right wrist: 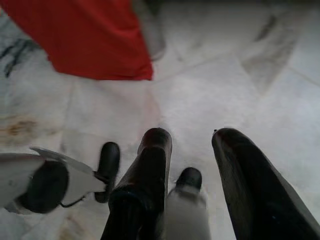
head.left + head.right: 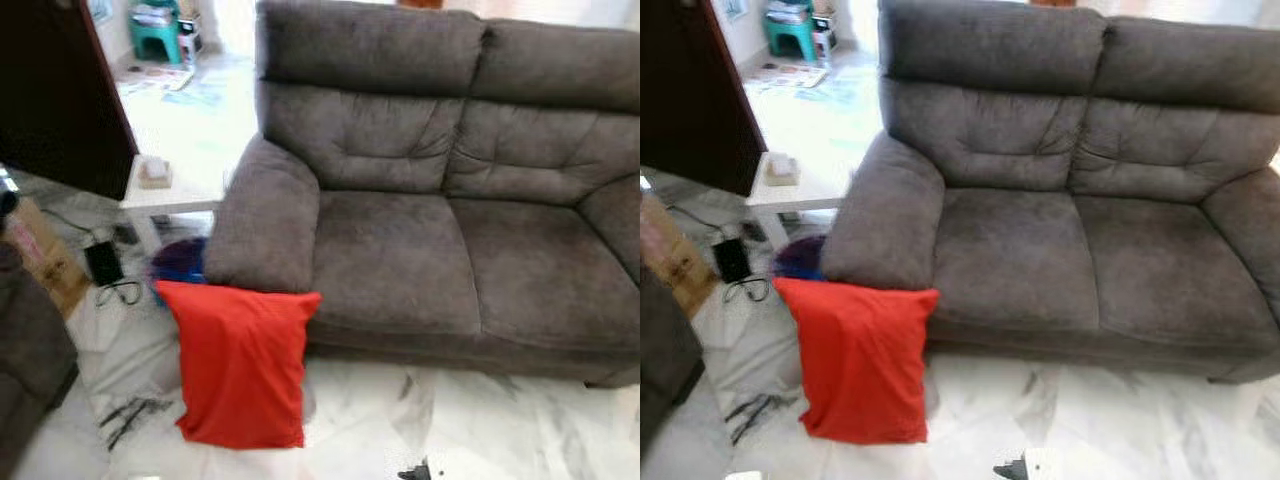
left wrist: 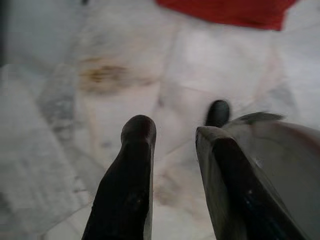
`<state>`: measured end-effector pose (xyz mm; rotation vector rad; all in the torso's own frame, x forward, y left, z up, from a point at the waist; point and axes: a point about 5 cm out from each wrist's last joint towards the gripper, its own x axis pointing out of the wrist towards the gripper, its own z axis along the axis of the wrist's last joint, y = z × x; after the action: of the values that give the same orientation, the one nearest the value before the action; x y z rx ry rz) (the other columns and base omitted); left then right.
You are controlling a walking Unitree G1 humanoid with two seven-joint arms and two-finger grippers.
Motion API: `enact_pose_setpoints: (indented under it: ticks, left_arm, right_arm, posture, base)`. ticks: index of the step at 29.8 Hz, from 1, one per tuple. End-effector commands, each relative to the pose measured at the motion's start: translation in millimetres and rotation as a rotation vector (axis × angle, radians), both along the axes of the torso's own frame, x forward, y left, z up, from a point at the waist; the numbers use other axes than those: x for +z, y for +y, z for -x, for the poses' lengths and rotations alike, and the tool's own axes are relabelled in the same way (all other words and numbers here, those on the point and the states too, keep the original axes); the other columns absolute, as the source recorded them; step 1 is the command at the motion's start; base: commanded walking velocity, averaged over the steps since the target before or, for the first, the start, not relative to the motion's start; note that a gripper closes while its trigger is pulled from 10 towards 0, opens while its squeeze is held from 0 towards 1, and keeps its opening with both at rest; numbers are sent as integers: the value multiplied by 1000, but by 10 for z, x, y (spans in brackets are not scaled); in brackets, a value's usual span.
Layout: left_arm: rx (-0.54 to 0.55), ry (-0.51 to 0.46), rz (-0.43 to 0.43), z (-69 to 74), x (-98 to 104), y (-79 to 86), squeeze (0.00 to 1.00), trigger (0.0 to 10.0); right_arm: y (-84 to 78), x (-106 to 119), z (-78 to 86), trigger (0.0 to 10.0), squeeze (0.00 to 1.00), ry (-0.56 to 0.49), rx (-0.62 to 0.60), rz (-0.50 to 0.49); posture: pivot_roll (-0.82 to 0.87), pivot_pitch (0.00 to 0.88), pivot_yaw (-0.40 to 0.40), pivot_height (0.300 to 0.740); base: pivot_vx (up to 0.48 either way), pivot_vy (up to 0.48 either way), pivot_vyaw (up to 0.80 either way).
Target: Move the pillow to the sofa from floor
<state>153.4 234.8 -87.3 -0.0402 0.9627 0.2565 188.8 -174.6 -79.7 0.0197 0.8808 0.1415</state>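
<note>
Against the front of the sofa's [image 2: 430, 240] left armrest [image 2: 262, 220], on the white marble floor [image 2: 480, 420]: red pillow [image 2: 240, 365], standing on its lower edge, top edge touching the armrest's base. Not yet on the seat cushions [image 2: 470, 265], which lie bare and grey-brown.

Beside that armrest, toward the room's far side: small white table [image 2: 170, 195] with a little box [image 2: 154, 173] on top. Under and near it, a dark blue tub [image 2: 180, 262], a black device with cables [image 2: 105, 265], and a cardboard box [image 2: 45, 262] at the left edge. Dark wooden panel [image 2: 60, 95] above that; teal stool [image 2: 155, 35] far back on the bright floor.

Low over the marble, short of the pillow: left gripper [image 3: 172, 132], fingers [image 3: 131, 170] apart with bare floor between them, nothing held, pillow's red edge [image 3: 230, 11] just ahead. Likewise low over the floor: right gripper [image 1: 190, 137], fingers [image 1: 150, 165] spread, empty, pillow's corner [image 1: 85, 40] ahead and off to one side.
</note>
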Motion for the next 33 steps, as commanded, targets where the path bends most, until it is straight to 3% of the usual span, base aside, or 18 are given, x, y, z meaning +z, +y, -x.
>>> enact_pose_setpoints:
  ticks: [1, 14, 33]
  left_arm:
    - [3, 30, 22, 83, -50, -61, 0, 10000]
    - [15, 15, 30, 37, -36, -77, 0, 10000]
    - [35, -4, 33, -3, -14, -51, 0, 10000]
  right_arm:
    - [-95, -37, 96, 10000, 0, 21, -30, 15]
    - [-91, -17, 39, 10000, 0, 20, -56, 24]
    - [-141, -29, 66, 10000, 0, 38, -80, 34]
  posture:
    - [46, 127, 7, 740]
    - [49, 145, 4, 740]
    - [51, 149, 4, 740]
  base:
    - [0, 0, 0]
    - [0, 0, 0]
    - [284, 0, 0]
